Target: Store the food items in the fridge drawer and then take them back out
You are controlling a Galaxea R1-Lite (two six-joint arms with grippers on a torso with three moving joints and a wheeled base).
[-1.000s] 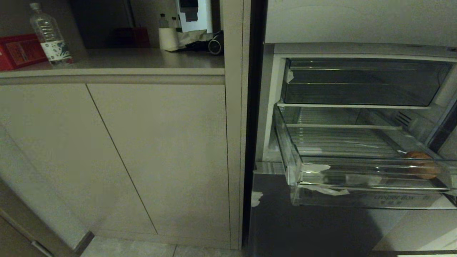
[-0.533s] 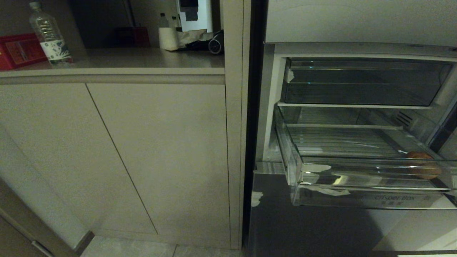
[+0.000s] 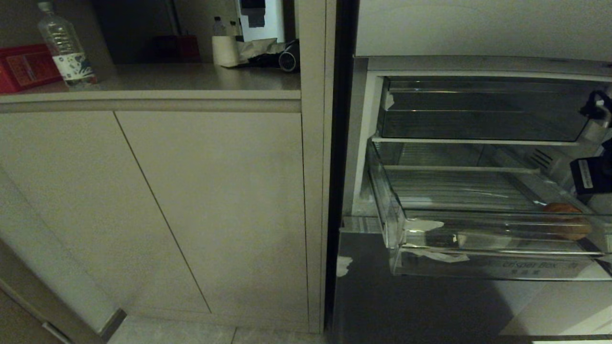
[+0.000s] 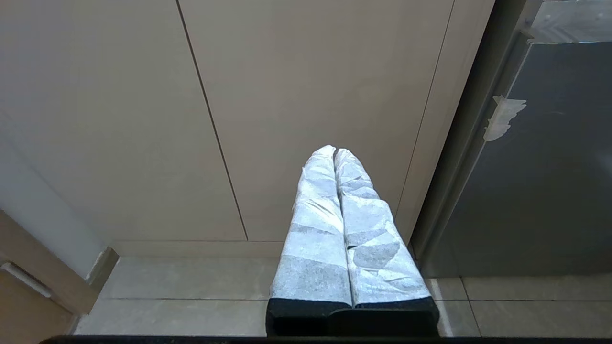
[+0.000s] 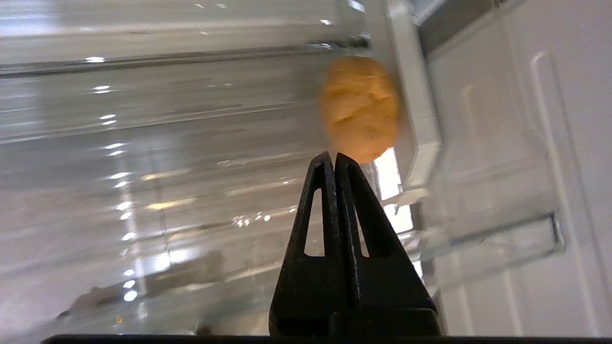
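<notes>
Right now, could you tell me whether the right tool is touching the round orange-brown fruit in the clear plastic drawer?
Cannot tell. In the right wrist view the shut right tool overlaps the round orange-brown fruit's lower edge; the head view shows no tips.

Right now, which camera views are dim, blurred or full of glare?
Head view: dim, with bright glints along the drawer front. Right wrist view: motion-smeared, the fruit soft and streaked highlights across the clear plastic, while the shut right pincer stays sharp. Left wrist view: evenly lit and crisp, no glare, left pincer shut.
</notes>
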